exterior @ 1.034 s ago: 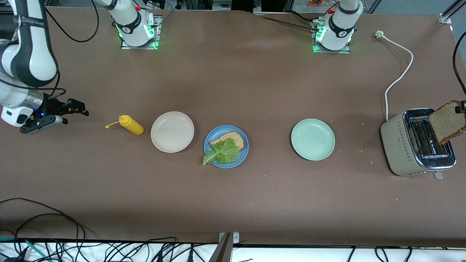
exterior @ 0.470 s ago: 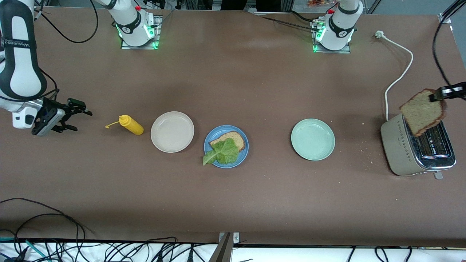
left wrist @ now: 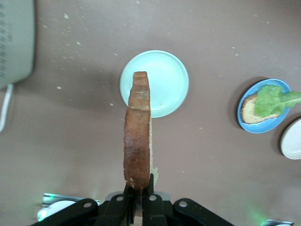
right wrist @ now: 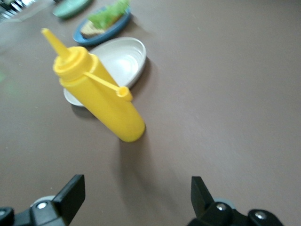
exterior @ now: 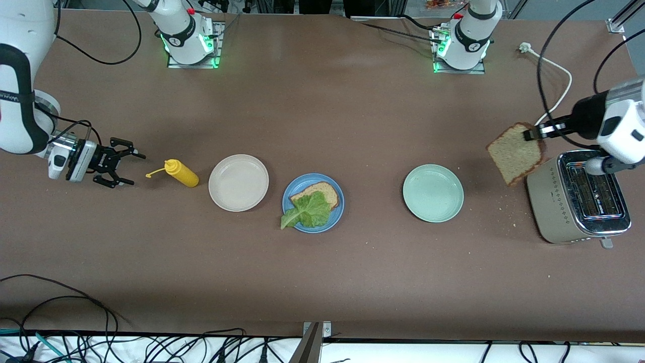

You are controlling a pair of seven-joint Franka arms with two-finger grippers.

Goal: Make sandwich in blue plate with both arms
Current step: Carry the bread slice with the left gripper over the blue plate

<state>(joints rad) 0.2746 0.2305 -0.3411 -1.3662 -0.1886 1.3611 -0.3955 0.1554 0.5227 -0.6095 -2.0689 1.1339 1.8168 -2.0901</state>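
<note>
The blue plate (exterior: 336, 216) holds one slice of toasted bread (exterior: 325, 192) with a green lettuce leaf (exterior: 307, 212) on top; it also shows in the left wrist view (left wrist: 244, 123). My left gripper (exterior: 530, 134) is shut on a second toast slice (exterior: 515, 153), held on edge in the air between the toaster and the pale green plate (exterior: 433, 193). In the left wrist view the slice (left wrist: 138, 136) hangs from the fingertips (left wrist: 129, 192). My right gripper (exterior: 132, 168) is open and empty, low over the table beside the yellow squeeze bottle (exterior: 182, 173).
A beige plate (exterior: 238, 182) lies between the bottle and the blue plate. A toaster (exterior: 579, 199) with a white cord (exterior: 552, 108) stands at the left arm's end. The upright bottle (right wrist: 98, 93) shows in the right wrist view. Cables run along the front edge.
My left gripper has carried the toast slice off the toaster toward the pale green plate. My right gripper has moved closer to the yellow bottle and lower.
</note>
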